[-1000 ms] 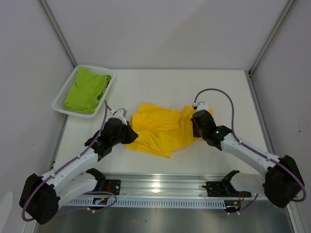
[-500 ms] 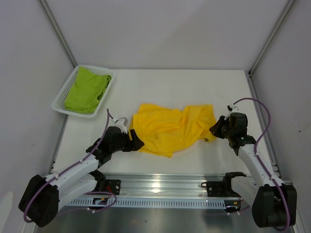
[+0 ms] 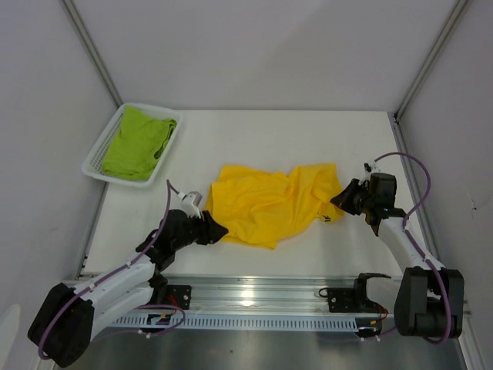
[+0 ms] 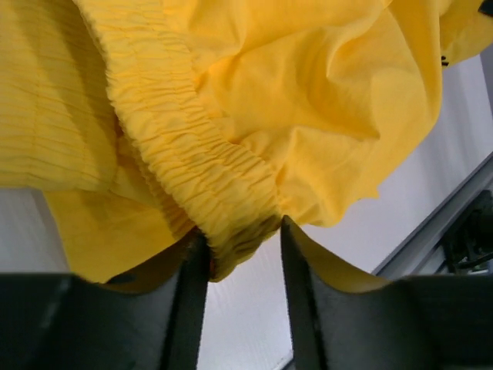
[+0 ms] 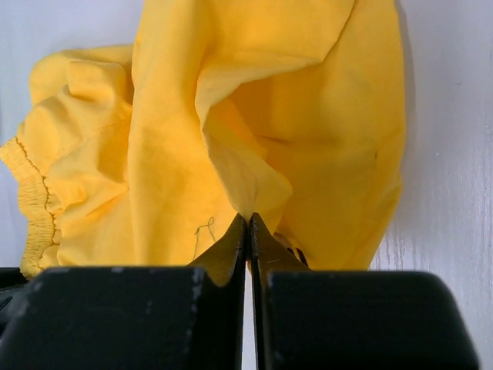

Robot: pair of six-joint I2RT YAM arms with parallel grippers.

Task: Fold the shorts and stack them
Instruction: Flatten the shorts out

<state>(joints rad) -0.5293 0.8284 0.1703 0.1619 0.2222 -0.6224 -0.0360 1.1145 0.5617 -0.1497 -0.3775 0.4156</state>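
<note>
Yellow shorts (image 3: 262, 204) — soft, limp — are pinched at one edge by the closed right hand (image 5: 248, 220); the waistband (image 4: 185, 146), judged the firmest hold, is straddled by the open left hand (image 4: 241, 235)

You're looking down on a white table (image 3: 254, 139) boxed in by plain pale walls: a back wall (image 3: 262, 46), a left wall (image 3: 38, 116) and a right wall (image 3: 454, 154). Two grey metal struts slant up from the rear corners, one on the left (image 3: 92, 50), one on the right (image 3: 431, 58). Along the table's near edge lies a ribbed aluminium rail (image 3: 254, 297) — you'll catch a bright glint on it. The light is even and soft, with faint shadows.
</note>
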